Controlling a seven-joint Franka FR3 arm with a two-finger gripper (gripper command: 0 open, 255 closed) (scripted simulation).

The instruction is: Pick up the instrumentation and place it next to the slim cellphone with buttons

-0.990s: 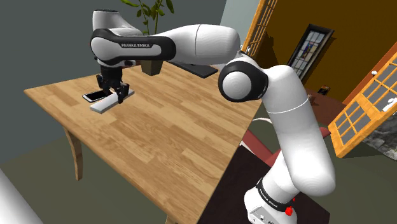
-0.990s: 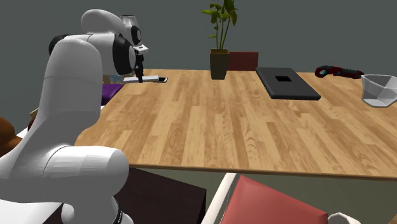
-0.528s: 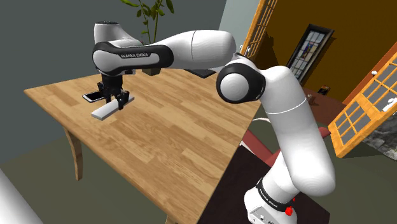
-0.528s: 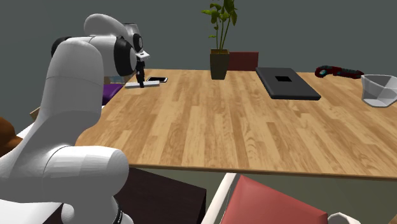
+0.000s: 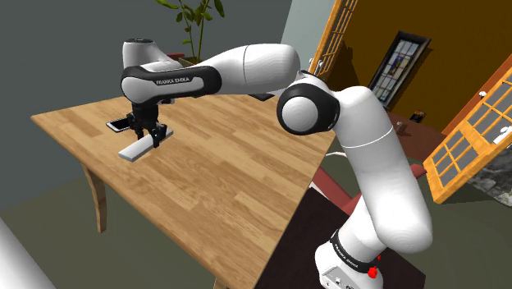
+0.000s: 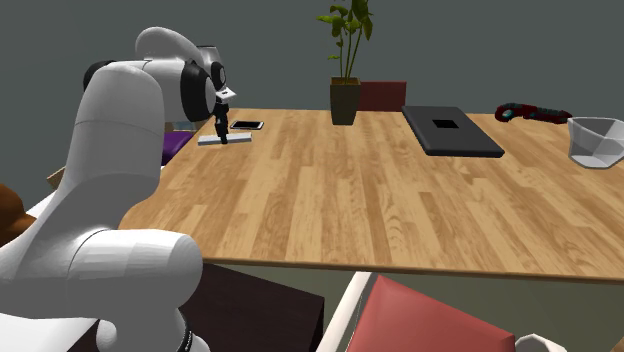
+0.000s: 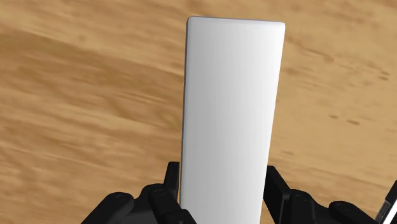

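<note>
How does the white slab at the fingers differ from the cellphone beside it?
The white slab is plain white; the cellphone has a dark screen. The white slab looks longer than the cellphone. The fingers clasp the white slab; the cellphone lies free on the table. Both are thin, flat rectangles.
</note>
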